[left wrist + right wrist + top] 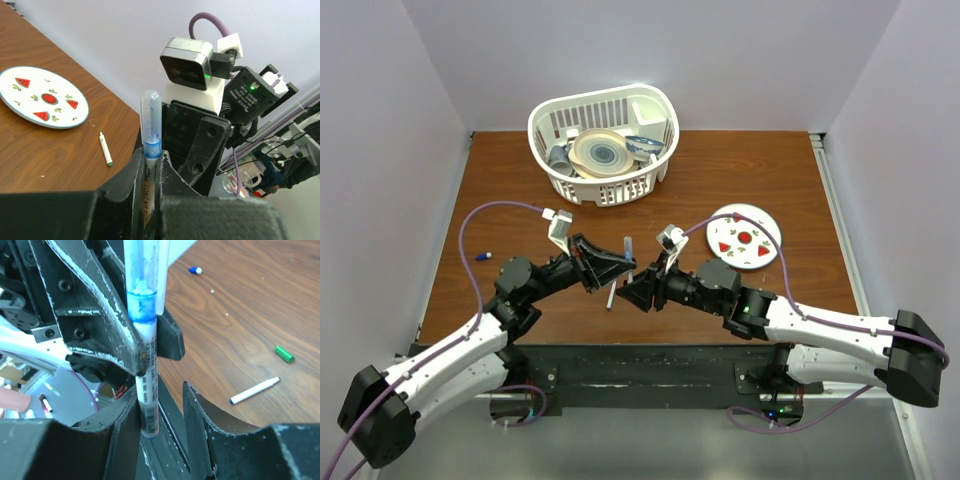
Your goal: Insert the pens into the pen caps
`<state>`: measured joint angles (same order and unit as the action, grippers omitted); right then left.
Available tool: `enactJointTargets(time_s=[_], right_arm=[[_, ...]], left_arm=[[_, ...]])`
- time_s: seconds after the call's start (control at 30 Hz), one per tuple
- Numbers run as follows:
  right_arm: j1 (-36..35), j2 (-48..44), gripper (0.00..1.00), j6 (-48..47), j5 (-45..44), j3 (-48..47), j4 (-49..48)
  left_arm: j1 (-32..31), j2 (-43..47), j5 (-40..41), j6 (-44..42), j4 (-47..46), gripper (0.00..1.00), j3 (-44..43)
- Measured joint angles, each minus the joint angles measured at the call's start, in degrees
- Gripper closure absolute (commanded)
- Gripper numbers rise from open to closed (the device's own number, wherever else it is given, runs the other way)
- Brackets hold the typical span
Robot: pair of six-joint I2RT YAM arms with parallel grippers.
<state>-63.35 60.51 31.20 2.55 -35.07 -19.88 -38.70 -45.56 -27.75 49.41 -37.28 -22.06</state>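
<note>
Grips the capped pen (148, 195) in the left gripper (151, 165), clamped just below the blue cap (151, 112), long axis upright. Stands with right gripper (160, 400) jaws apart around the barrel's lower end. Finds a bare pen (255, 391) flat on the table (240, 315) ahead-right of that gripper, green cap (284, 354) just beyond it — but the right arm's pick is the capped pen.

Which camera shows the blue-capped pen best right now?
Right wrist: the blue-capped pen fills the frame, cap joint and printed barrel sharp. Left wrist shows mostly its cap above the left fingers; top external only a thin sliver.

White arms (450, 350), purple cables (206, 17), black claws (151, 165) (160, 405)
</note>
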Motion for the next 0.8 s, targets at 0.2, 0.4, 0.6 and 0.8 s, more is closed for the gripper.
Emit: enactJointTargets(time_s=[0.2, 0.4, 0.6, 0.8], right_arm=[[-0.02, 1.29, 1.00, 1.01, 2.16, 0.11, -4.24], [0.04, 2.62, 1.00, 1.77, 3.69, 0.24, -6.49], [0.04, 2.58, 1.00, 1.79, 5.46, 1.53, -6.58], [0.04, 2.58, 1.00, 1.75, 8.09, 2.36, -6.58]], left_arm=[[-0.02, 0.24, -0.20, 1.01, -2.47, 1.00, 0.17], [-0.15, 0.31, -0.74, 0.79, -2.03, 0.32, 0.02], [-0.37, 1.11, -0.52, -1.86, 4.66, 0.23, -4.13], [-0.37, -1.20, 0.39, -6.71, 11.82, 0.19, -10.93]])
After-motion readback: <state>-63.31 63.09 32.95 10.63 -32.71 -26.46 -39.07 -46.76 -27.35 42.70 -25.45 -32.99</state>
